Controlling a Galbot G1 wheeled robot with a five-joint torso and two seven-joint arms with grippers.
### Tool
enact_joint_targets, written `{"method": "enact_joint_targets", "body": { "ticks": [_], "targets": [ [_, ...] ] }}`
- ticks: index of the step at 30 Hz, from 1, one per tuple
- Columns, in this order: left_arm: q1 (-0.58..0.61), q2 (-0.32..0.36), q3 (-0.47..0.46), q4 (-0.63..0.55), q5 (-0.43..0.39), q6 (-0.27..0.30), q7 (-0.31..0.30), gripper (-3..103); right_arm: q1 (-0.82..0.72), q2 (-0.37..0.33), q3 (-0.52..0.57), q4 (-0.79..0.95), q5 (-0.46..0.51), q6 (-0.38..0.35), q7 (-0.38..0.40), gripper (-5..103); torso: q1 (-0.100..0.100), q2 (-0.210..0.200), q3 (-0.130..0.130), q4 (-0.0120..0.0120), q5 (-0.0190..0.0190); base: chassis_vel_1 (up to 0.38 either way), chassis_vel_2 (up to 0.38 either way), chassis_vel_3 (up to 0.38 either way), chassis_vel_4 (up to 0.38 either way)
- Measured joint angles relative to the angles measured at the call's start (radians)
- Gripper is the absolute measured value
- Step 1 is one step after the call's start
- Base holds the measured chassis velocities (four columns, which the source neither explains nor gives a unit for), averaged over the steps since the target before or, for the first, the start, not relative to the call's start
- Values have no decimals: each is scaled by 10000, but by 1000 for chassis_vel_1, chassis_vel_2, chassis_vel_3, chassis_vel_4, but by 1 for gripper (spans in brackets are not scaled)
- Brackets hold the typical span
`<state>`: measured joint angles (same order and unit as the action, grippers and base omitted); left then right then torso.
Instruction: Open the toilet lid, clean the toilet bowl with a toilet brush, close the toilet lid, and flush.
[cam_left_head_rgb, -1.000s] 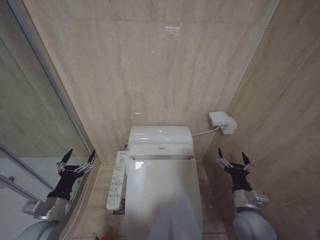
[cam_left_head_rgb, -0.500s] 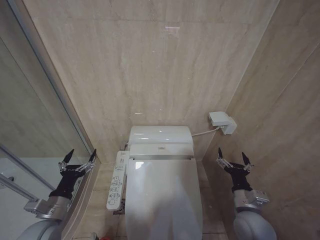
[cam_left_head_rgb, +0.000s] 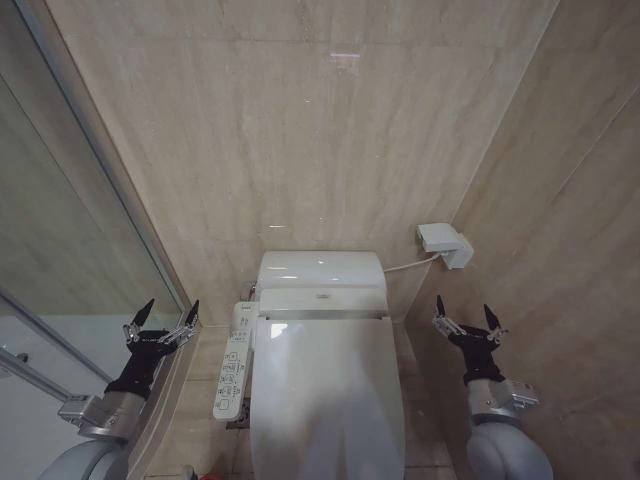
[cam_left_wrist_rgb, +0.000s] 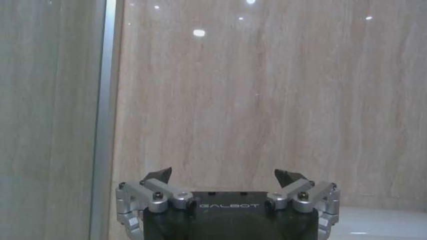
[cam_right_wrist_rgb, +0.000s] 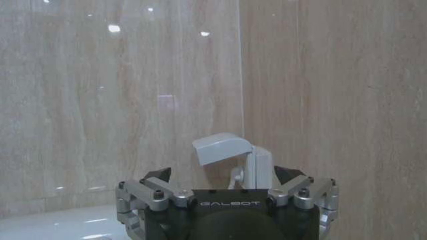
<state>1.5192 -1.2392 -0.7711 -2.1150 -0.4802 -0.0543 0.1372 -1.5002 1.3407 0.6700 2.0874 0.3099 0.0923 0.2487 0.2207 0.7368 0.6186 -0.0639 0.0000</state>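
The toilet lid (cam_left_head_rgb: 326, 400) lies shut, a glossy white oval at the bottom centre of the head view, below the tank (cam_left_head_rgb: 322, 272). It hides the toilet bowl. The toilet brush is out of view. My left gripper (cam_left_head_rgb: 168, 315) is raised to the left of the toilet, open and holding nothing, near the glass partition. In the left wrist view the left gripper (cam_left_wrist_rgb: 223, 175) faces the beige wall. My right gripper (cam_left_head_rgb: 467, 310) hangs open and holding nothing to the right of the toilet. In the right wrist view the right gripper (cam_right_wrist_rgb: 223, 176) points at a white wall box (cam_right_wrist_rgb: 223, 147).
A white control panel (cam_left_head_rgb: 232, 362) juts from the toilet's left side. The wall box (cam_left_head_rgb: 445, 243) with a cable sits in the right corner. A glass partition with a metal frame (cam_left_head_rgb: 90, 150) closes the left side. Beige stone walls stand close behind and to the right.
My left gripper has shifted a little to the right, toward the toilet. The right arm and the lid have not moved.
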Motion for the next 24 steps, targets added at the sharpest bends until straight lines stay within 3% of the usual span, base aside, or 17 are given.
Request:
{"method": "enact_joint_targets", "body": {
  "ticks": [6, 24],
  "targets": [
    [-43, 0, -43, 77, 102, -72, 271, 100, 0, 0, 0, 0, 0, 0, 0, 100, 0, 0, 0, 0, 0, 0, 0, 0, 0],
    [-45, 2, -52, 95, 112, -87, 295, 100, 0, 0, 0, 0, 0, 0, 0, 100, 0, 0, 0, 0, 0, 0, 0, 0, 0]
  ]
}}
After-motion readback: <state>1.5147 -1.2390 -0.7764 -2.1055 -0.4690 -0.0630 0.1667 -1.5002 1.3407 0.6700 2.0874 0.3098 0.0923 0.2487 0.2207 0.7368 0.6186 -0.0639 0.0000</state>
